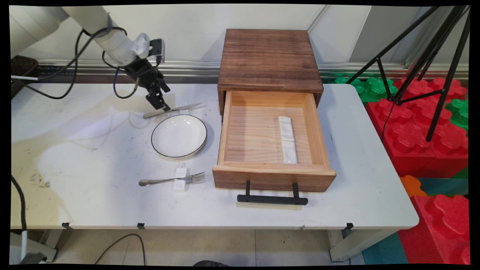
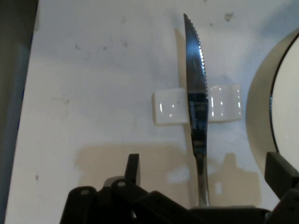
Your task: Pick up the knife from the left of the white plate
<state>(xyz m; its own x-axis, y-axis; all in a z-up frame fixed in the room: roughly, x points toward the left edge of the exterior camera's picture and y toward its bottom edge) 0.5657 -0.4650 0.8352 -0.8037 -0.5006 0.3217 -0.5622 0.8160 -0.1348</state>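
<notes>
Tool (image 1: 162, 106) above the knife (image 1: 173, 110), beyond the plate (image 1: 179, 135).
Its spread fingers (image 2: 132, 169) straddle the handle without gripping; the blade runs lengthwise away across its rest (image 2: 170, 107).

White plate (image 1: 179, 135), fork (image 1: 172, 180) on rest, open wooden drawer (image 1: 273, 150) holding white ceramic rests (image 1: 287, 139), red blocks (image 1: 416, 131)

One knife (image 1: 172, 110), one fork (image 1: 172, 180), one black-rimmed plate (image 1: 179, 135), four white cutlery rests (image 1: 180, 179), one wooden drawer box (image 1: 268, 101), one white table (image 1: 93, 168)
</notes>
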